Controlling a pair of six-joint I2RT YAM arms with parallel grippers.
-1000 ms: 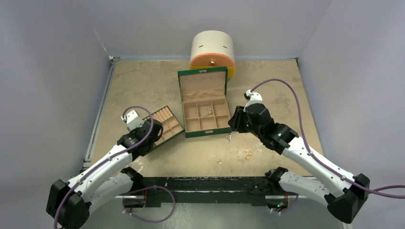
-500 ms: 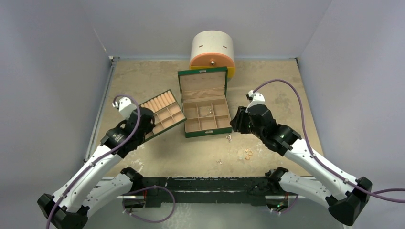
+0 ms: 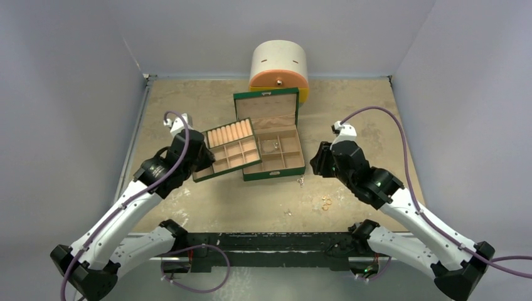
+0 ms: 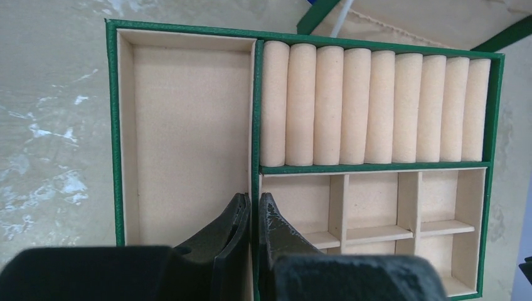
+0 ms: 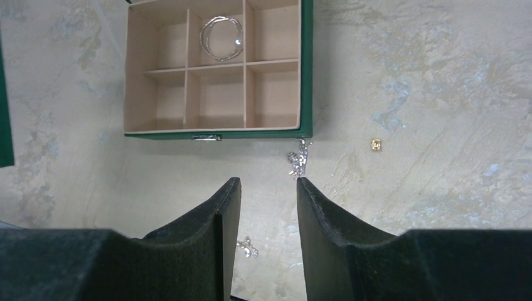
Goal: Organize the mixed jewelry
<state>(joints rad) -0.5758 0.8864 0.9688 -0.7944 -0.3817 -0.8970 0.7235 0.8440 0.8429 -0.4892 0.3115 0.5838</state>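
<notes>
Two grippers: we found the left gripper (image 4: 254, 202) clamped on the divider tray (image 4: 188, 125), the right gripper (image 5: 268, 185) open, a silvery piece (image 5: 300, 160) just ahead.

Beige table (image 3: 188, 106), green box (image 3: 273, 175), cream drum (image 3: 278, 63), gold rings (image 3: 326, 202), silvery bits (image 3: 301, 181)

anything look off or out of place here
The tray hangs askew in the left claw, its corner overlapping the left side of the box. Loose on the table before the box lie gold rings, a silvery bit and a small gold piece. Only one silvery loop is in a compartment.
</notes>
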